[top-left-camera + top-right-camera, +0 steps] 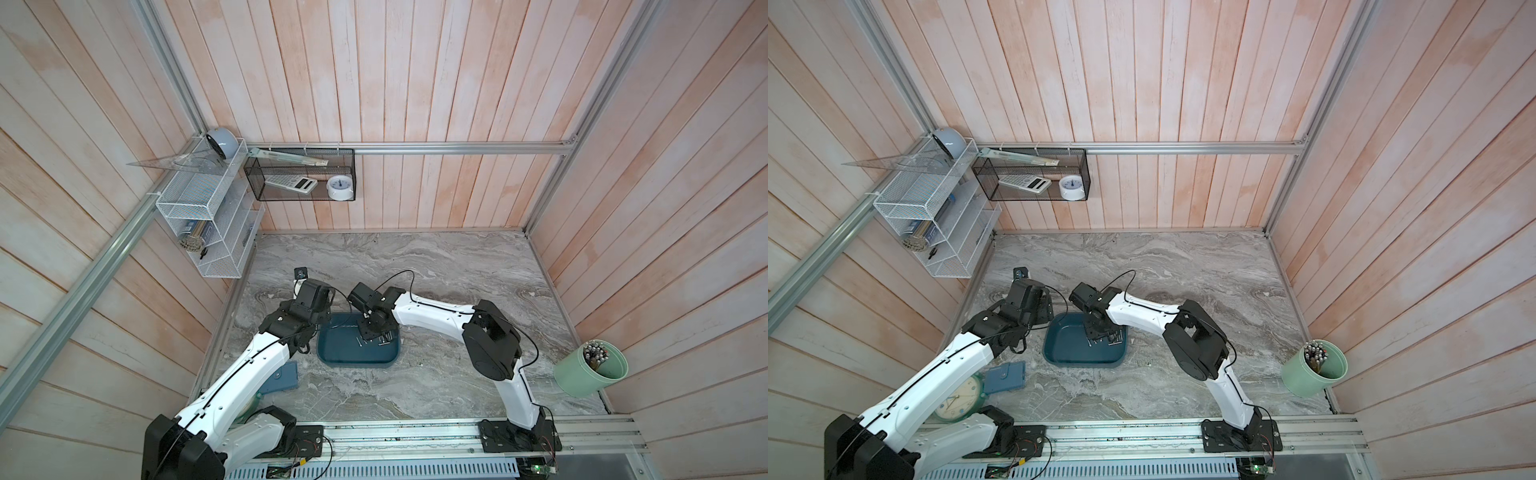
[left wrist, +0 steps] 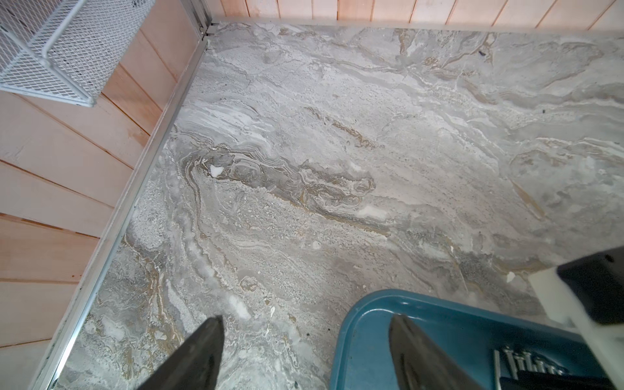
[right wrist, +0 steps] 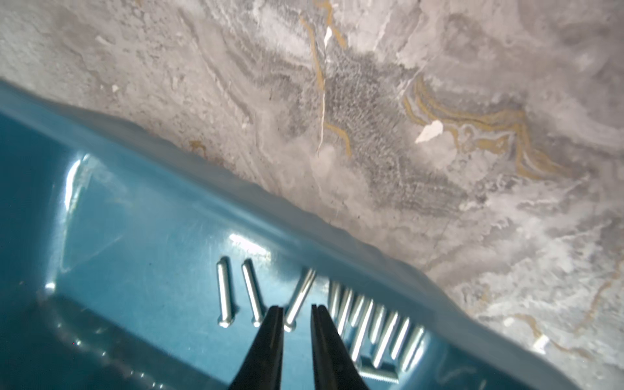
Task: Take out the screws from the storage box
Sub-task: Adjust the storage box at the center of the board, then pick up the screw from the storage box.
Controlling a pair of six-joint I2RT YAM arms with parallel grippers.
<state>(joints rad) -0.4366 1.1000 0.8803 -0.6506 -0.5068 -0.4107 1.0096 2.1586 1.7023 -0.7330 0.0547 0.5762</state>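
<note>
Screws (image 3: 371,324) lay along storage box (image 3: 135,236) wall, shafts roughly in line with right gripper (image 3: 297,309) fingers; tilted screw (image 3: 300,293) head sat between its narrowly parted jaws. Left gripper (image 2: 305,319) wide, empty, farther off.

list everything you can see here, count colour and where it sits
storage box: one, teal-blue, middle of the table
screws: about twelve, silver, in the storage box along one wall
cup: one, pale green, table's near right edge
rods: a bundle, metal, in the cup
mesh basket: one, black, back wall
calculator: one, white, in the mesh basket
small clock: one, white, in the mesh basket
wire shelf: one, white, left wall
case: one, blue, beside the left arm
large clock: one, green-rimmed, under the left arm
table: one, grey marble
left pincer: black, open, above a storage box corner
right pincer: black, narrowed around one screw, grip unclear
</note>
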